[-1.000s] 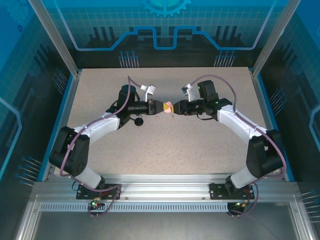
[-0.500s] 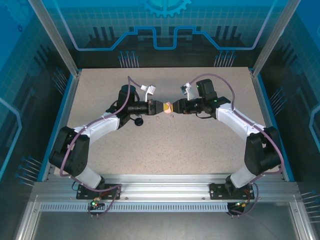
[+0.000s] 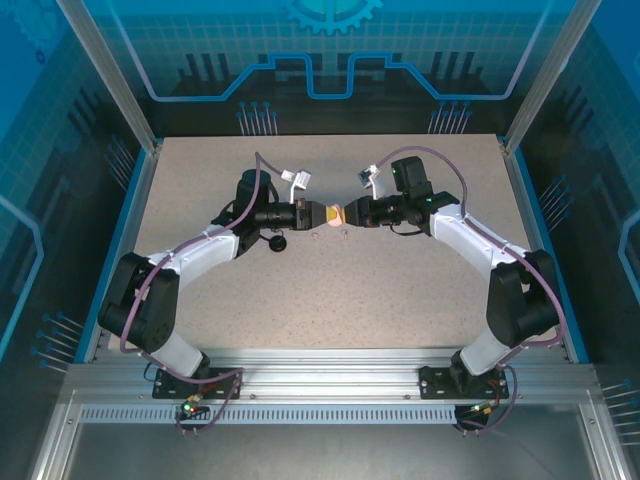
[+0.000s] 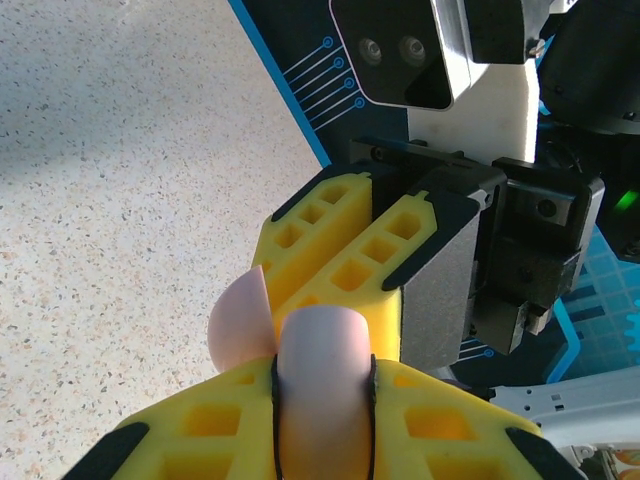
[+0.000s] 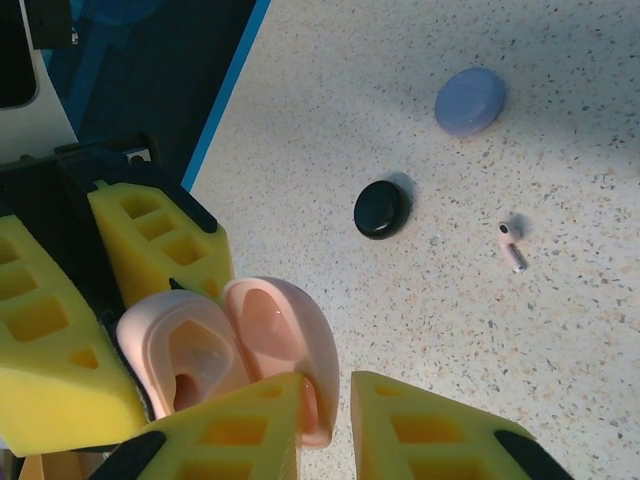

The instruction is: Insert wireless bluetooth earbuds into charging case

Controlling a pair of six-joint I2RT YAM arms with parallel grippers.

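A pale pink charging case (image 4: pixel 320 365) is held above the table, with my left gripper (image 4: pixel 322 380) shut on its base. Its lid (image 5: pixel 285 340) stands open, and the sockets (image 5: pixel 185 375) look empty. My right gripper (image 5: pixel 338 385) faces it, jaws a narrow gap apart. The lid's rim lies in that gap against the left finger (image 5: pixel 235 430); I cannot tell if it is clamped. In the top view my left gripper (image 3: pixel 322 214) and my right gripper (image 3: pixel 347 214) meet at the case. Two pink earbuds lie on the table.
A shut black case (image 5: pixel 381 209) and a shut lavender case (image 5: pixel 470 100) lie on the speckled table (image 5: pixel 480 340) beyond the pink one. The table's blue border (image 5: pixel 225 95) runs along the left. The black case (image 3: pixel 278 242) sits just under my left arm.
My right gripper has moved slightly left, closing in on the pink case held by my left gripper. The left arm has stayed still.
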